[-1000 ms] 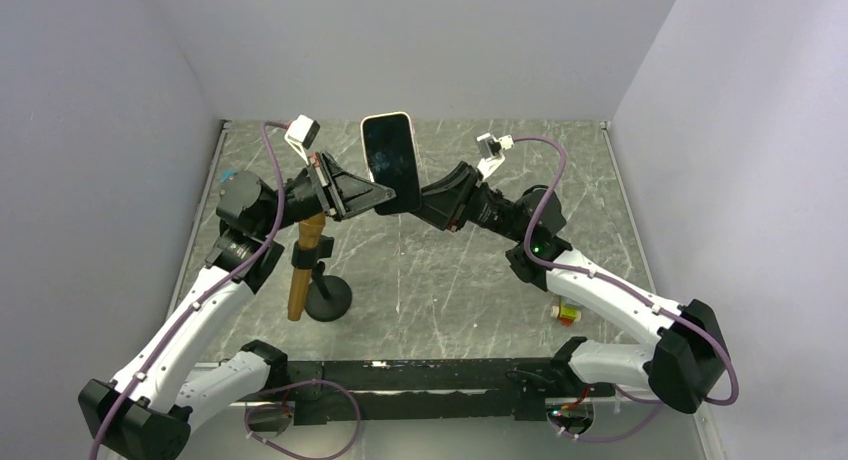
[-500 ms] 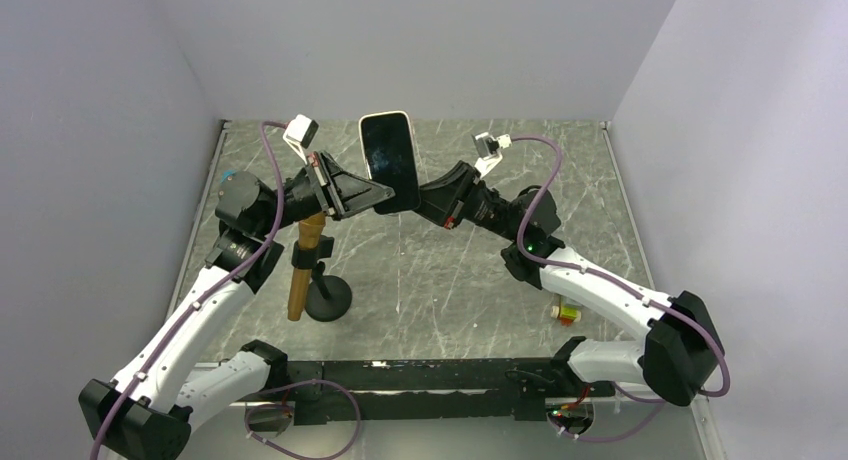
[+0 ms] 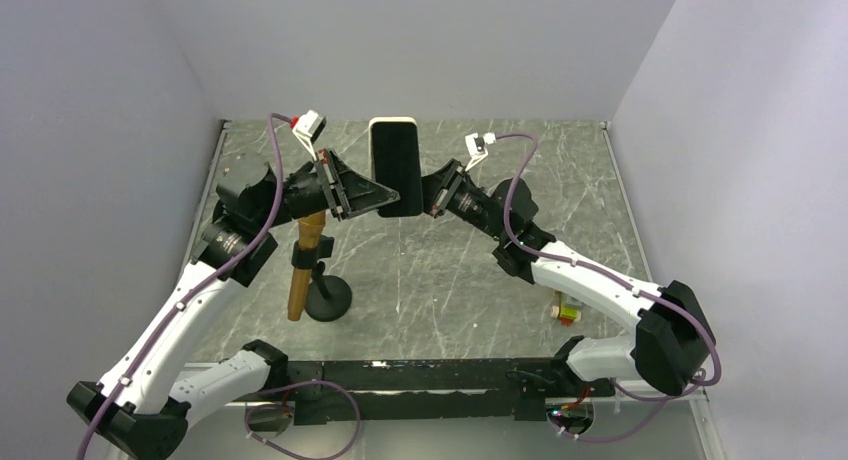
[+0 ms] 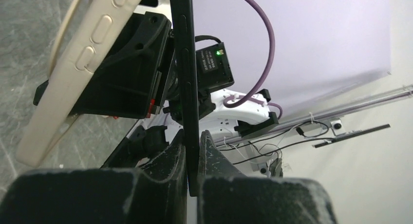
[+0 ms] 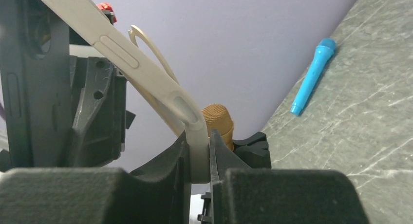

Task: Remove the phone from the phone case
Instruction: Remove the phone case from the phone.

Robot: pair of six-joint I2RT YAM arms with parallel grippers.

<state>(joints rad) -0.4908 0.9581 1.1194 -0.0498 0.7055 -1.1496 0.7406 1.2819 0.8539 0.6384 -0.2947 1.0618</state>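
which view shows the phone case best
Left wrist: the beige phone case lies side-on, buttons visible, tilted away from the phone. Right wrist shows only its thin edge clamped in the right hand; top external shows just a pale rim.

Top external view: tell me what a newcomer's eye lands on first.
A black slab phone stands upright in mid-air at the centre, between the left gripper and the right gripper. The wrist views show a beige soft case angled partly off it. The left gripper clamps the phone's edge and the right clamps the case's. Left of centre stands a gold microphone on a black stand.
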